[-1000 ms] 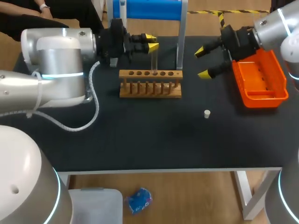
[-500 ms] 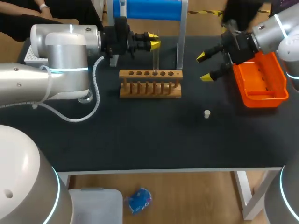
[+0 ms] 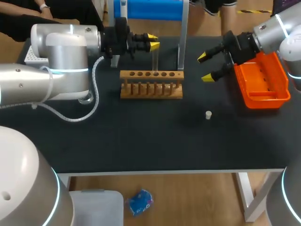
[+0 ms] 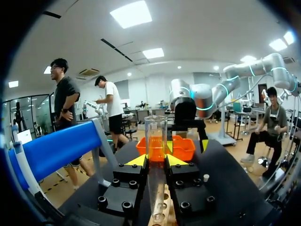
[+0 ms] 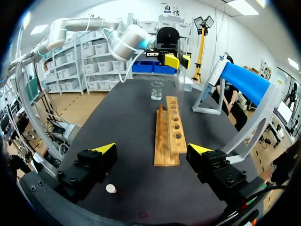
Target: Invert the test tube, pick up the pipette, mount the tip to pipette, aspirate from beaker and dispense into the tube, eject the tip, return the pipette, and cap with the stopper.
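A clear test tube (image 3: 154, 60) stands upright over the wooden rack (image 3: 151, 84), its lower end at the rack's top row of holes. My left gripper (image 3: 152, 43) is shut on the tube's upper part. In the left wrist view the tube (image 4: 156, 141) rises between the two yellow tips of the left gripper (image 4: 156, 160), open mouth upward. My right gripper (image 3: 207, 67) hangs open and empty to the right of the rack, beside the orange bin (image 3: 261, 81). The small white stopper (image 3: 208, 114) lies on the black table in front of it. From the right wrist, the right gripper (image 5: 153, 149) frames the rack (image 5: 170, 136), with the stopper (image 5: 111, 188) near one finger.
A blue pipette stand (image 3: 146, 8) with metal legs stands behind the rack. A glass beaker (image 5: 157, 90) sits on the table beyond the rack's far end, under my left arm. The table's front half holds only the stopper.
My left arm has swung its body back a little while its gripper kept the tube over the rack. The right gripper has shifted slightly away from the rack, still open.
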Motion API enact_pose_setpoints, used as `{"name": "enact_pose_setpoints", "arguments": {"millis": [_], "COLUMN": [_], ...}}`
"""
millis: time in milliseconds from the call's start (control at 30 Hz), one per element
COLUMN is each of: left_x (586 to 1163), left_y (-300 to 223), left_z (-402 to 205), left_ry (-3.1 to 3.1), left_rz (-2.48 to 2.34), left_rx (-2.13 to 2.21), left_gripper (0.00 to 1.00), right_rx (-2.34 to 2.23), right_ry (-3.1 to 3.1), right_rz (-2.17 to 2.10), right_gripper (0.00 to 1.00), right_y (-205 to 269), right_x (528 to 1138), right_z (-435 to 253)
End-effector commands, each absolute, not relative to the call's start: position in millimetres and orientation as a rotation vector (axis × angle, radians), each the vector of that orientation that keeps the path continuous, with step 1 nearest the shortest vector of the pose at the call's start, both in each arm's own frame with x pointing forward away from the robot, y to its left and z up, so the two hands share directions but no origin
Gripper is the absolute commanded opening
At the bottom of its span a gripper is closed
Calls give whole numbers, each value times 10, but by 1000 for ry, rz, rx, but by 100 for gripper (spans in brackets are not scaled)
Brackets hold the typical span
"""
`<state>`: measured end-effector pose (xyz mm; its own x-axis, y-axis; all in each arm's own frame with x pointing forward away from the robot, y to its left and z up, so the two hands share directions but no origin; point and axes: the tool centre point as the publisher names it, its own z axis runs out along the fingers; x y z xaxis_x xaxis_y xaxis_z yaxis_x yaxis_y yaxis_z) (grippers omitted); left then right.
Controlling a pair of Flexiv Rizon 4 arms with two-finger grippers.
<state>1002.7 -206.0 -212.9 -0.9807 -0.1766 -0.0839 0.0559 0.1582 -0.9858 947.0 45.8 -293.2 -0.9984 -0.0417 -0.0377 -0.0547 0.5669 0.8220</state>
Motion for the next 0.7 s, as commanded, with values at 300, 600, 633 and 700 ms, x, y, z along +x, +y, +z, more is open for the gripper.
{"name": "enact_pose_setpoints", "arguments": {"millis": [300,600,633,700], "left_x": [10019,9984,9981,9978], "left_y": [-2099,-2141,-2146,-2149], "left_z": [-2179,-2195,-2200,-2211], "left_ry": [2258,2266,2271,2271], "left_rz": [-1929,-1937,-1933,-1935], "left_rx": [-134,-134,-138,-148], "left_gripper": [0,0,0,0], "right_rx": [-88,-88,-88,-88], "right_ry": [2770,2770,2770,2770], "right_rz": [1453,1453,1453,1453], "right_gripper": [100,100,100,100], "right_y": [452,452,452,452], "right_x": [9473,9473,9473,9473], "right_z": [-2932,-2932,-2932,-2932]}}
